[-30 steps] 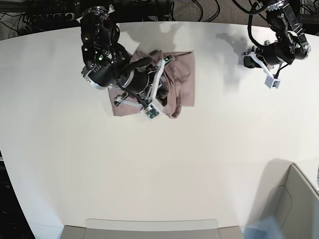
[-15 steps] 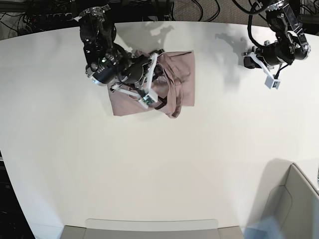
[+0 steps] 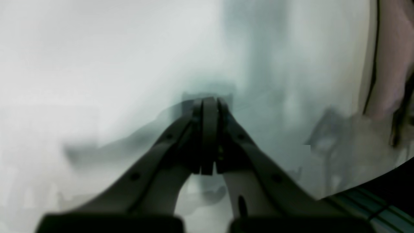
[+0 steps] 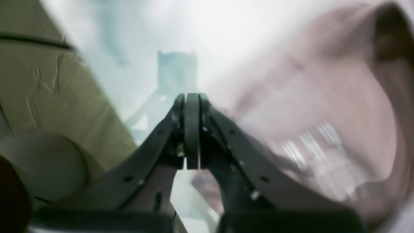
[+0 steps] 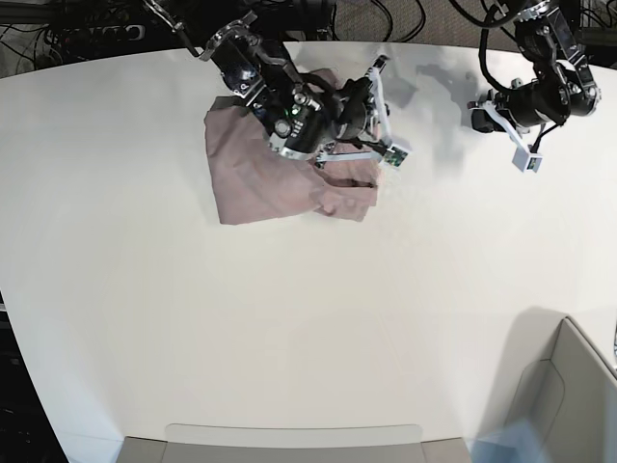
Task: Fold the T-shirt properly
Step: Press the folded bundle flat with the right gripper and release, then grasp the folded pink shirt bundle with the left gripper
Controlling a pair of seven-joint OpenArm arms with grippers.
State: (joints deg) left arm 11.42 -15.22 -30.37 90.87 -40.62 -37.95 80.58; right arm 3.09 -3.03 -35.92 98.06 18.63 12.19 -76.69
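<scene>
The dusty pink T-shirt (image 5: 253,178) lies bunched into a rough rectangle at the back of the white table (image 5: 289,318), with a rumpled fold (image 5: 342,203) at its front right corner. My right arm reaches across its back edge. The right gripper (image 5: 378,72) hangs past the shirt's right side, shut with nothing in it; in the right wrist view the right gripper (image 4: 192,97) has its jaws pressed together and the T-shirt (image 4: 323,113) blurred beside them. My left gripper (image 5: 478,116) hovers at the far right, shut and empty. The left gripper (image 3: 210,100) sits over bare table, and the T-shirt (image 3: 388,64) shows at the frame's edge.
A grey bin (image 5: 569,386) stands at the front right corner. A flat grey tray edge (image 5: 289,439) runs along the front. Cables and dark equipment (image 5: 96,34) crowd the space behind the table's back edge.
My right arm has swung from the shirt's left half across to its right and back edge. The shirt's left half now lies uncovered and flatter. The left arm has stayed put.
</scene>
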